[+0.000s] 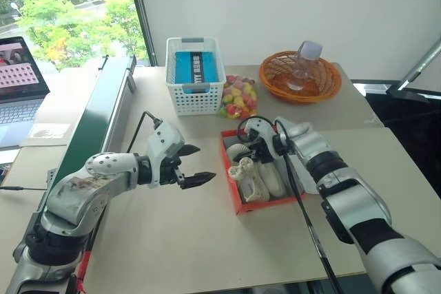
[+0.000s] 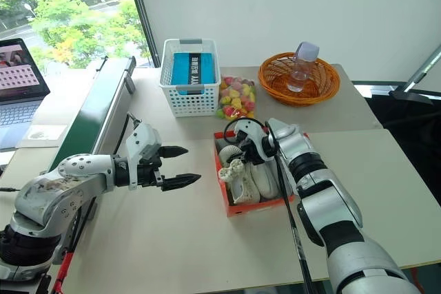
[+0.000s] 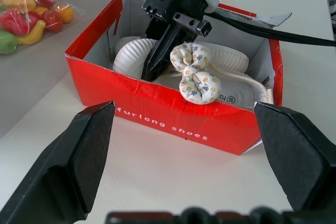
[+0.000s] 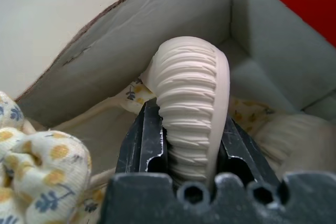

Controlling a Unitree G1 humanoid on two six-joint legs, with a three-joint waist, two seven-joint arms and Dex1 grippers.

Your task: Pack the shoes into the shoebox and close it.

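Right gripper clamps a shoe's ribbed sole inside the shoebox.
Left gripper open wide, above the bench, beside the box.

Daylight pours in through the big window on the left, green trees bright beyond the glass, and a plain white wall runs across the back. Beige tabletops are pushed together edge to edge, a long dark green panel lying along the window side. A laptop sits open at the far left, and dark floor shows at the right.
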